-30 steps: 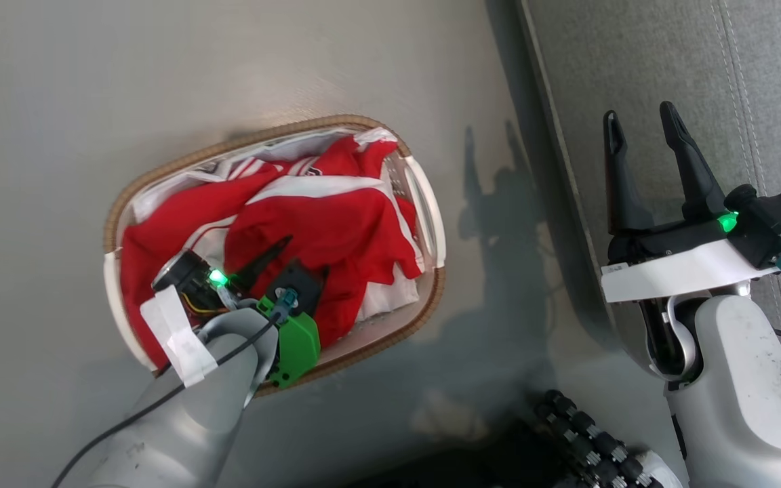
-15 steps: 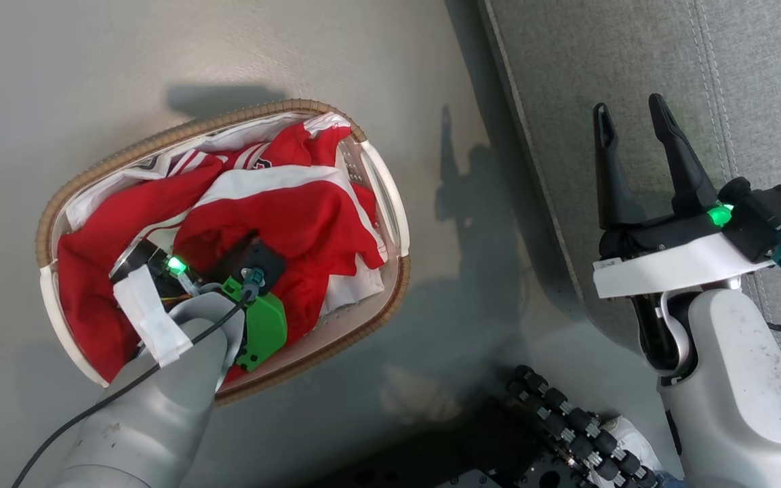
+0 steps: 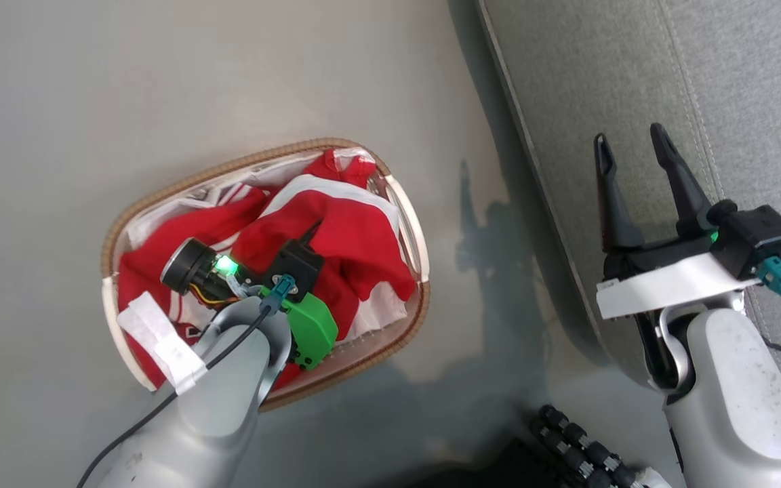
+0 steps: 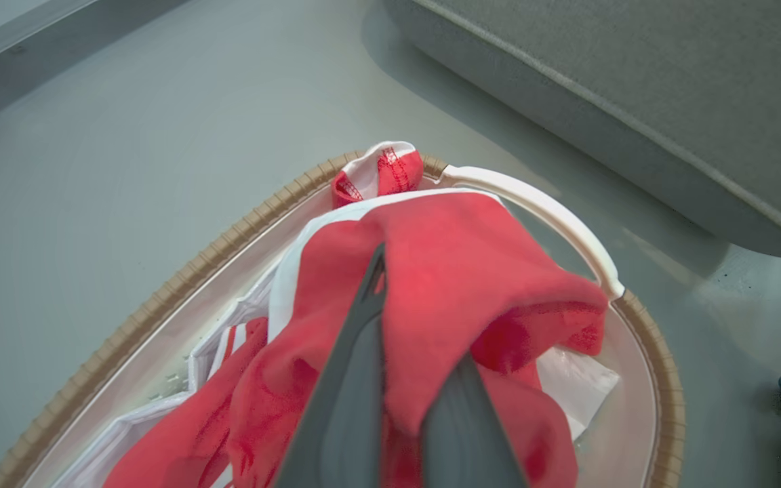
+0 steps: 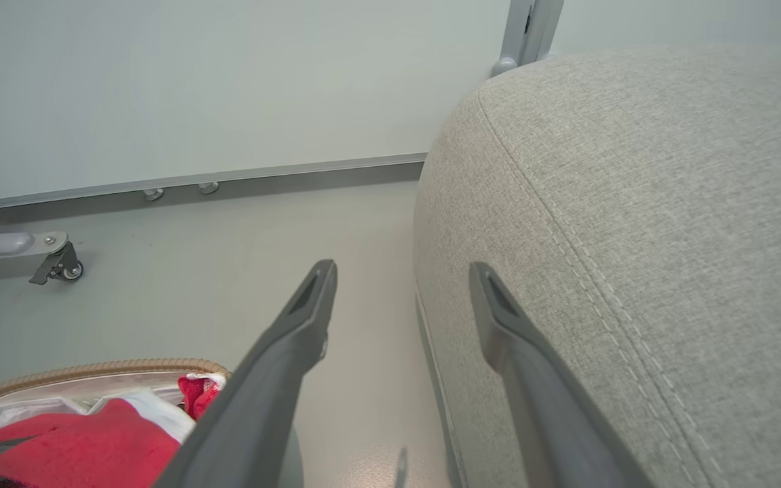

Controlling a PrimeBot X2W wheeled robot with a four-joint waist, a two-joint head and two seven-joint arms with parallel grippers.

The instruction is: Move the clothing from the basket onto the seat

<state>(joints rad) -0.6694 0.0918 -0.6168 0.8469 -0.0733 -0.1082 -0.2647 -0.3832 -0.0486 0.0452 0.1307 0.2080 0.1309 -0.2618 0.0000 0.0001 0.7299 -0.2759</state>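
Floor point(image 3: 160, 81): we see a plain grey surface with the basket standing on it.
Seat point(image 3: 634, 74): we find the big grey cushion with stitched seams along the right of the head view, a strip of floor between it and the basket.
Basket point(image 3: 228, 167): we see the oval white tub with its brown woven rim on the robot's left of the seat, the left arm reaching down into it.
Clothing point(image 3: 356, 230): we see the red and white garments heaped inside the basket. The top red piece, edged with a white stripe, is bunched toward the end nearest the seat, and a white sheet point(image 3: 384, 308) shows beneath it.
Right gripper point(image 3: 629, 135): we see its fingers spread wide and empty, over the seat's edge on the basket side, well apart from the basket.
Left gripper point(image 3: 309, 234): we see its fingers pinched tight on a fold of the top red garment, the cloth draped over one finger in the wrist view.
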